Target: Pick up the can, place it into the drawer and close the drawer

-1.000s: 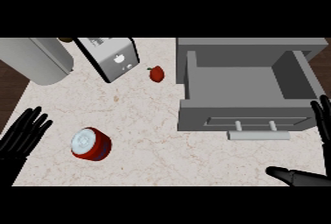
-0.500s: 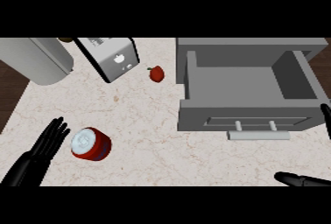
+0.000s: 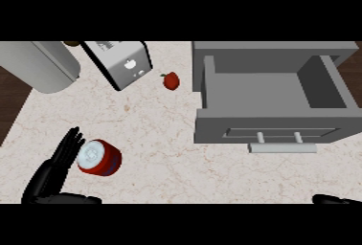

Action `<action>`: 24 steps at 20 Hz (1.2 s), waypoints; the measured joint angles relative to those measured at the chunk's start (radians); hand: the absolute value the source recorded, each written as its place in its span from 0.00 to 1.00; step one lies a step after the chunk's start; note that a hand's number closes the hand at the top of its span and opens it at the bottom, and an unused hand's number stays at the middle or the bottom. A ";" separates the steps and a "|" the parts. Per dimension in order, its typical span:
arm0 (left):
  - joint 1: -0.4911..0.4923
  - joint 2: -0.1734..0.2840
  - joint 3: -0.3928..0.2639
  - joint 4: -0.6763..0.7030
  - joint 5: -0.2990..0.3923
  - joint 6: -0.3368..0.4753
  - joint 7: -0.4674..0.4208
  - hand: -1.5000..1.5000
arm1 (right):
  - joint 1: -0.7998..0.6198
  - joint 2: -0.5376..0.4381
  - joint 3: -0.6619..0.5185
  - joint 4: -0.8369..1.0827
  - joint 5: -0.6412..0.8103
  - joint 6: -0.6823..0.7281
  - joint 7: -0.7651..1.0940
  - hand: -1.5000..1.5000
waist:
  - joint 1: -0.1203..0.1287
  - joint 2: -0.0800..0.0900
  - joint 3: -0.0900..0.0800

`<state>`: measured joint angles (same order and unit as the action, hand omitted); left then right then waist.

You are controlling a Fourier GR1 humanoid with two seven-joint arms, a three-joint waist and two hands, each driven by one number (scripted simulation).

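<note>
can [image 3: 98,157] just right of left robot hand [image 3: 58,165] | fingers straight, close together | drawer [image 3: 272,98] open

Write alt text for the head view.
The left hand, fingers straight, reaches beside a red can on the marble counter. An open, empty grey drawer sits at right; only a tip of the right hand shows.

On the pale marbled worktop [image 3: 163,124], a silver toaster [image 3: 121,62] stands near the far edge beside a large grey cylinder [image 3: 39,64] at the far-left corner, with a small red fruit [image 3: 170,80] lying to its right.
</note>
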<state>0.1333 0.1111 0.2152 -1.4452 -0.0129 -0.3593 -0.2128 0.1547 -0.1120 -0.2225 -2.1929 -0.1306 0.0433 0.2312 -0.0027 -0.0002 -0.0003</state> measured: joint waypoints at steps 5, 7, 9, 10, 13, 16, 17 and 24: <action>-0.056 0.007 0.010 0.154 -0.033 0.026 -0.082 0.00 | 0.029 0.018 -0.010 -0.007 0.000 0.022 -0.023 0.00 | -0.001 0.000 0.000; -0.083 0.025 0.021 0.235 -0.046 0.028 -0.131 0.00 | 0.027 0.004 -0.041 -0.012 -0.028 0.035 -0.008 0.00 | -0.002 0.000 0.000; -0.106 0.027 0.021 0.300 -0.057 0.038 -0.172 0.00 | 0.046 0.015 -0.039 -0.026 -0.022 0.046 -0.015 0.00 | -0.002 0.000 0.000; -0.121 0.030 0.024 0.337 -0.058 0.040 -0.189 0.00 | 0.038 0.016 -0.042 -0.021 -0.022 0.047 -0.011 0.00 | -0.002 0.000 0.000; -0.158 0.048 0.036 0.428 -0.060 0.047 -0.229 0.00 | 0.024 0.022 -0.033 -0.031 -0.001 0.042 0.010 0.00 | -0.001 0.000 0.000; -0.198 0.059 0.045 0.519 -0.064 0.063 -0.264 0.00 | 0.019 0.018 -0.047 -0.017 -0.003 0.056 0.002 0.00 | -0.002 0.000 0.000; -0.228 0.060 0.048 0.572 -0.071 0.074 -0.290 0.00 | 0.005 0.018 -0.048 0.001 0.002 0.055 -0.005 0.00 | -0.002 0.001 0.000; -0.332 0.078 0.042 0.743 -0.076 0.087 -0.376 0.00 | -0.013 0.020 -0.061 -0.024 -0.004 0.058 0.033 0.00 | -0.003 0.001 0.000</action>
<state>-0.1992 0.1891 0.2574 -0.7020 -0.0894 -0.2726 -0.5887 0.1416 -0.0919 -0.2836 -2.2164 -0.1343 0.1009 0.2642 -0.0057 0.0006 -0.0004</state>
